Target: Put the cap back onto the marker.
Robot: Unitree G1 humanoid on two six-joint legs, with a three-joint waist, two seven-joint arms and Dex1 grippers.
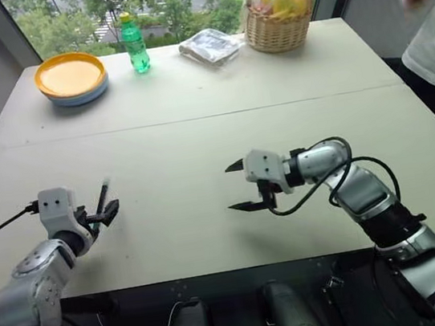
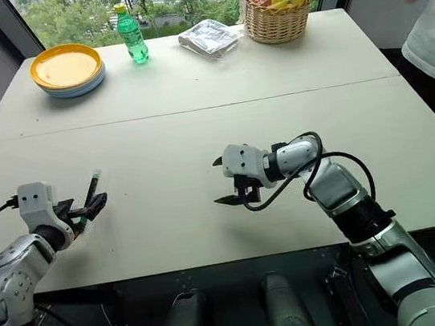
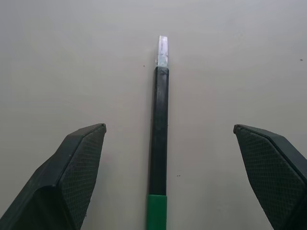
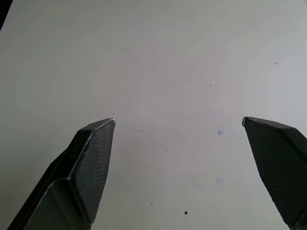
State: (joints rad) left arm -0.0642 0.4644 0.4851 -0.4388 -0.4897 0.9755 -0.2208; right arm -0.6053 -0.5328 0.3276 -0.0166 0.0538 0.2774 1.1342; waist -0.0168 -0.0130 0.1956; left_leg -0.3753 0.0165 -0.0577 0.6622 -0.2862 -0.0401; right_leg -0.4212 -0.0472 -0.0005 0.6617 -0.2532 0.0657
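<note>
The marker [image 3: 159, 143] is seen between the wide-apart fingers of the left gripper [image 1: 103, 213], lower left of the frame, its pale cap [image 3: 162, 51] apparently seated. It is judged light, stiff and slick, best taken mid-barrel. The right gripper [image 1: 239, 185] is spread apart and holds nothing. One marker and one cap are counted.

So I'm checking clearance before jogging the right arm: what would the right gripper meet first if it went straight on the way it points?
Probably the bare table: the right gripper points left and slightly down, open, with nothing between its fingers. Depth is unclear.
</note>
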